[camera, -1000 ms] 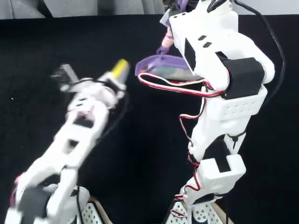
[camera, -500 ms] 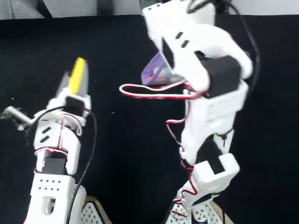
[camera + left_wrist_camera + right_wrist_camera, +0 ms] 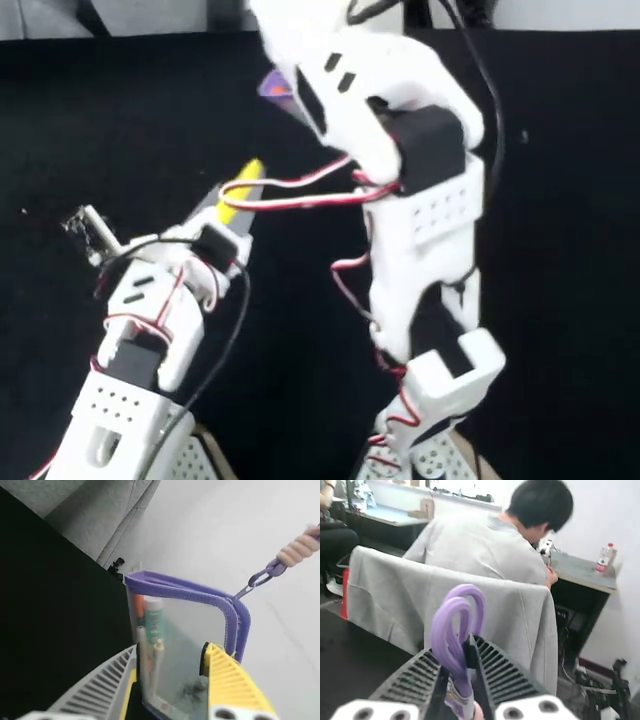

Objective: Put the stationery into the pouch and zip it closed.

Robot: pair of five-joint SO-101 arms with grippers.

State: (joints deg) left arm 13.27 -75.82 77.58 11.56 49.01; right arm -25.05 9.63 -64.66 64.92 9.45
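A clear pouch (image 3: 180, 630) with purple edging hangs in the air, and pens and a green-and-white tube stand inside it. Its zipper pull (image 3: 260, 577) carries a pale bead charm (image 3: 299, 552). My right gripper (image 3: 462, 680) is shut on the pouch's purple loop (image 3: 455, 625). In the high view a purple corner of the pouch (image 3: 275, 86) peeks out beside the tall right arm. My left gripper (image 3: 225, 200) points nearly level toward it, apart from it. The left gripper (image 3: 167, 680) is open, and the pouch shows between its grey and yellow fingers.
The black table (image 3: 120, 120) lies under both arms. Red and white cables (image 3: 300, 195) loop off the right arm close to the left gripper's yellow finger. A grey-draped chair back (image 3: 395, 595) stands beyond the table's far edge.
The right arm has swung left and carried the pouch left and up. The left arm swung left, then came back right, and its gripper now sits higher.
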